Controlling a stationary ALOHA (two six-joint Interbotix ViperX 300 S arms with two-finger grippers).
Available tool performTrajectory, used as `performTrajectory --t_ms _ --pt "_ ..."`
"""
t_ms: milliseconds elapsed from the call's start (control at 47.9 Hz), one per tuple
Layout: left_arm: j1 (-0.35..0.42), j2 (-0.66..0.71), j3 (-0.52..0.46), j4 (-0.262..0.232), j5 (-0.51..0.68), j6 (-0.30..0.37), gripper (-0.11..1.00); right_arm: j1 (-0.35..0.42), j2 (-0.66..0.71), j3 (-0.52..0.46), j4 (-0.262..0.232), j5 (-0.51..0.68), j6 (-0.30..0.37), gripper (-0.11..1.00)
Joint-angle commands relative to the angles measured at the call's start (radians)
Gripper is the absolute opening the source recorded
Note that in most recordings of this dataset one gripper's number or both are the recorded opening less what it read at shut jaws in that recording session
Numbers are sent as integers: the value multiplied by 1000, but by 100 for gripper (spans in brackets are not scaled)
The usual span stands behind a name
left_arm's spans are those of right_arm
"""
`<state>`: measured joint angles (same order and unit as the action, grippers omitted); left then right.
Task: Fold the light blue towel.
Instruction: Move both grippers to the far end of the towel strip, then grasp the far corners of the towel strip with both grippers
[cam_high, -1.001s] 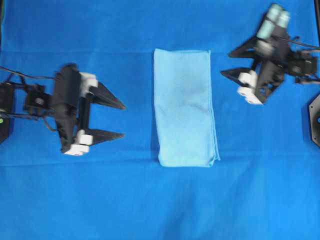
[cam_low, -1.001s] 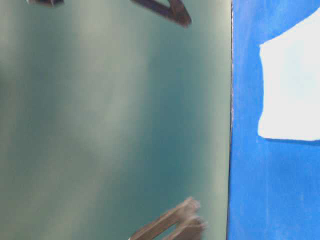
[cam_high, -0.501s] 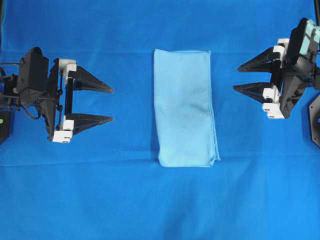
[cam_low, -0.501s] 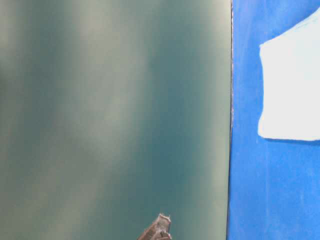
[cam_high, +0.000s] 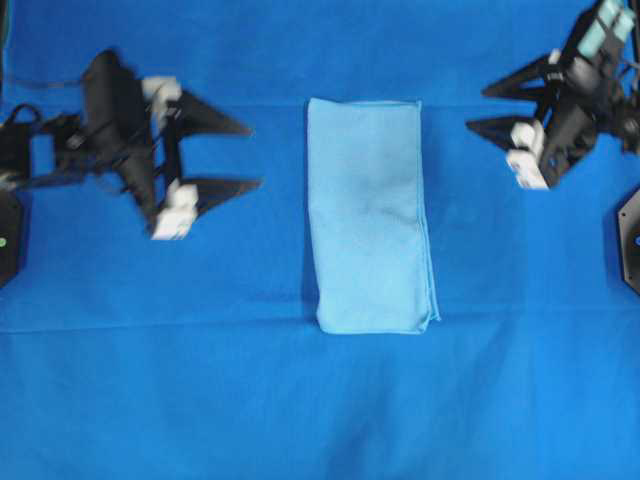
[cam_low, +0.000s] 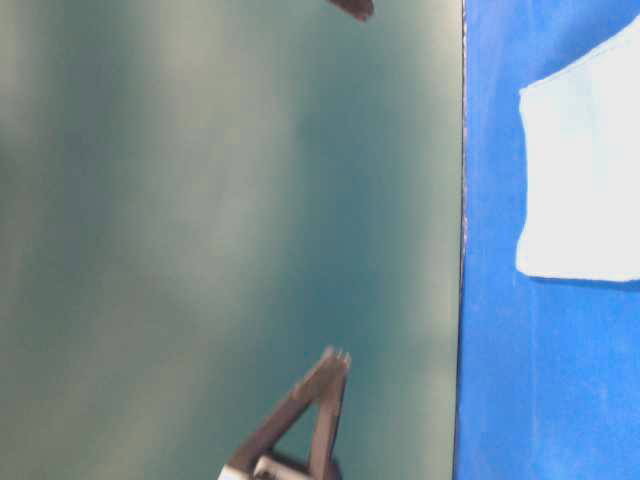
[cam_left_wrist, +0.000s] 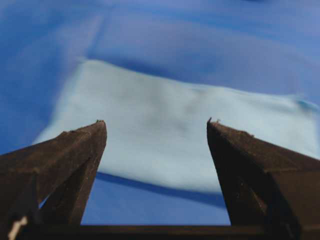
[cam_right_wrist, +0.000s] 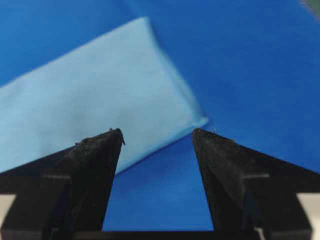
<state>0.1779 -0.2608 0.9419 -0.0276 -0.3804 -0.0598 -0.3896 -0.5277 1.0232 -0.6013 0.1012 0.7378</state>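
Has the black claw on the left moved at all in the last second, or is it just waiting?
Yes. In the overhead view the left gripper, jaws open, has swung toward the top edge, alongside the upper part of the unmoved pale sky-blue folded microfibre towel.

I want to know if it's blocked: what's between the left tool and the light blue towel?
Nothing but the darker blue table cover. The overhead view shows that bare stretch between the open left tool and the light blue towel.
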Motion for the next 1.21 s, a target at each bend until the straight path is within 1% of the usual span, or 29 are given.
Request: performTrajectory --t_ms 0,209,334,459,688,939,1022,1085,1147,1189 --pt "40 60 -60 -2 -6 2 78 -46 83 -60 -18 -8 -5 62" --pt "127 244 -143 -2 -9 2 78 -92 305 -161 -80 -11 -8 62" --pt "158 345 -195 -2 -11 2 78 -106 419 -210 -87 -12 -8 62" --pt "179 417 -238 -2 -11 3 78 -118 517 -247 -91 -31 -8 62" --pt "189 526 -290 -2 -12 3 77 -118 591 -255 -86 -132 -5 61" --pt "189 598 -325 -2 -12 3 73 -120 626 -252 -84 -109 -3 61" --pt "189 607 -333 -2 -12 3 69 -120 635 -253 -84 -97 -3 61" --pt "189 614 -341 -2 -12 3 62 -120 643 -253 -84 -94 -3 61" --pt "189 615 -344 -2 -12 3 51 -121 653 -252 -84 -92 -3 59" --pt "189 617 -345 -2 -12 3 42 -120 660 -250 -84 -91 -3 54"
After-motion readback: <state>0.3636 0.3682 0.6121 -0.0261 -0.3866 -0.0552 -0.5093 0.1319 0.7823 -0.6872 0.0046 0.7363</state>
